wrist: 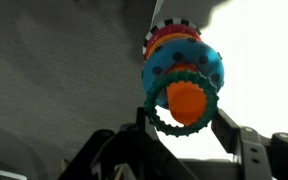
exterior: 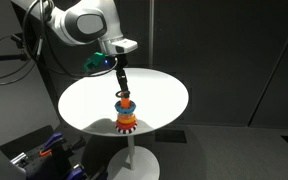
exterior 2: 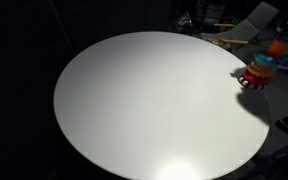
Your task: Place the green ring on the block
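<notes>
The block [exterior: 126,117] stands near the front edge of the round white table [exterior: 89,100], with a black-and-white striped base, a teal-blue ring and an orange peg. It also shows in an exterior view [exterior 2: 258,68] at the table's right edge. My gripper [exterior: 122,87] hangs straight above it. In the wrist view the gripper [wrist: 179,112] is shut on the green ring [wrist: 157,121], one finger on each side. The ring is centred over the orange peg top, with the block [wrist: 184,60] right behind it. I cannot tell whether the ring touches the peg.
The table stands on a single white pedestal [exterior: 131,160]. The block sits close to the table rim [exterior 2: 246,110]. Dark curtains hang behind. Blue and orange gear [exterior: 44,152] lies on the robot's black mount beside the table.
</notes>
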